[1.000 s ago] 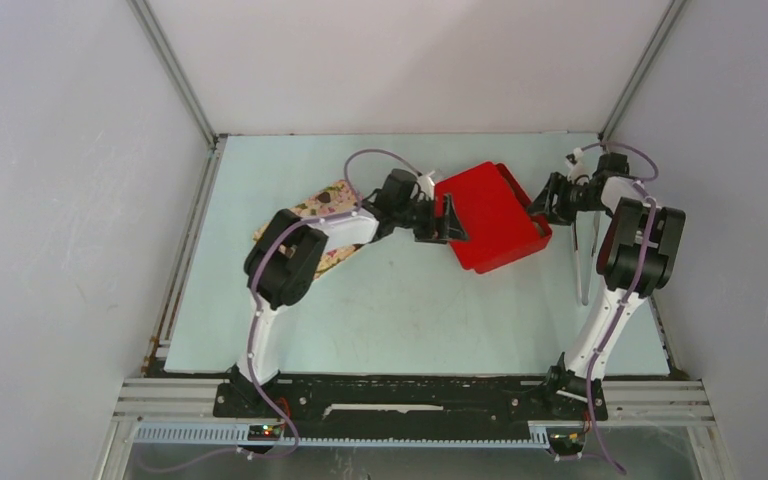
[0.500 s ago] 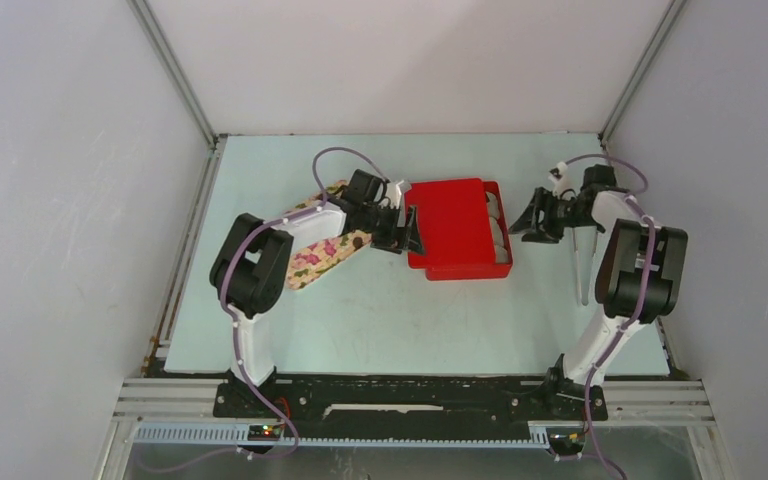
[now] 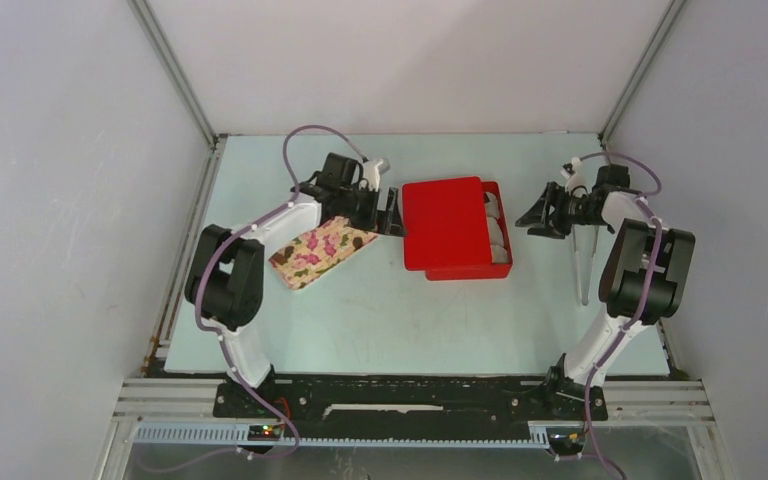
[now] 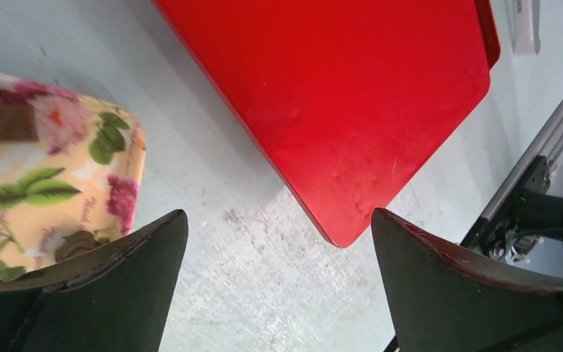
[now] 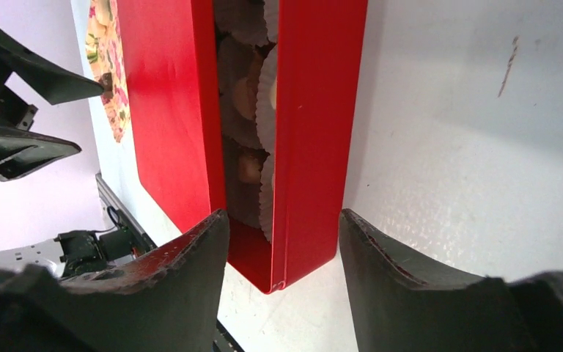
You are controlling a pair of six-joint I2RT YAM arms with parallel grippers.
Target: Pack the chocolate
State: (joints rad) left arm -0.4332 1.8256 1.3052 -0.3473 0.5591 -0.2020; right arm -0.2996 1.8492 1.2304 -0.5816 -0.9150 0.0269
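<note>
The pale blue-green counter (image 3: pixel 390 320) carries a red rectangular box (image 5: pixel 315 110) near its middle. The box's flat red lid (image 3: pixel 445 225) sits shifted left, leaving a strip along the right side open. A flower-printed tray (image 3: pixel 320 245) lies near the box's left, and long metal tongs (image 3: pixel 582 265) lie well apart at right. The left arm's fingers (image 4: pixel 81 293) are spread apart and empty, near the lid's left edge. The right arm's fingers (image 5: pixel 410 293) are also apart and empty, facing the open strip. There, white crinkled paper cups (image 5: pixel 267 95) hold the chocolate (image 5: pixel 245 95), tan and brown lumps.
</note>
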